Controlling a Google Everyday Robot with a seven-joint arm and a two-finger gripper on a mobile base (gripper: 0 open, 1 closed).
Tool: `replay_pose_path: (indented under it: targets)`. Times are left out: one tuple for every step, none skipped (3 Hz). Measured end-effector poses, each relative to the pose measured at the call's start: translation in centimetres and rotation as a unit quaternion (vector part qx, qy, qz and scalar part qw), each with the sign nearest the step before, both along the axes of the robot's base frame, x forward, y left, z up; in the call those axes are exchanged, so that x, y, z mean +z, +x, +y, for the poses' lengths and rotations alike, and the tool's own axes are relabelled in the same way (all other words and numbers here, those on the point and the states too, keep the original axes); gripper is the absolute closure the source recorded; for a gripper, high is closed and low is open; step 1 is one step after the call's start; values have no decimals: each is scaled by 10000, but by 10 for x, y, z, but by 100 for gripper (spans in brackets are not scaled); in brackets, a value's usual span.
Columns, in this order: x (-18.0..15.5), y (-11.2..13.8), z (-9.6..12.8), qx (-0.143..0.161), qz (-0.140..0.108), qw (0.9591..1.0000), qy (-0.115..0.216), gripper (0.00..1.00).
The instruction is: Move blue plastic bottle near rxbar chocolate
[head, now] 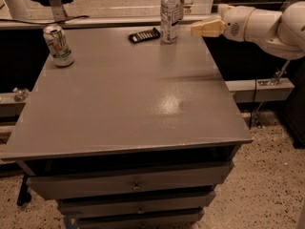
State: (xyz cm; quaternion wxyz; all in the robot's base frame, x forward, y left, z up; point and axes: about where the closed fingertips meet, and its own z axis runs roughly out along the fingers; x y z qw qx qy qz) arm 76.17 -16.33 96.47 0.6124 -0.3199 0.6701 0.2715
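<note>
The blue plastic bottle (170, 14), clear with a white cap and a printed label, stands upright at the far edge of the grey table (128, 94). The rxbar chocolate (144, 35), a small flat dark wrapper with pale markings, lies just left of the bottle, close beside it. My gripper (199, 29) is to the right of the bottle, apart from it, near the table's far right corner. It holds nothing.
A green-and-white drink can (58, 45) stands near the table's far left edge. The table has drawers (133, 186) below its front edge. A ledge (259, 87) runs along the right side, with speckled floor beyond.
</note>
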Motion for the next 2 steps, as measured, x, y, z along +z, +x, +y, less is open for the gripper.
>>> replay_pose_path:
  targets:
    - [9,-51,-8,589,146,9981,-126,0]
    - [2,-71,7,1057,265,9939,-185,0]
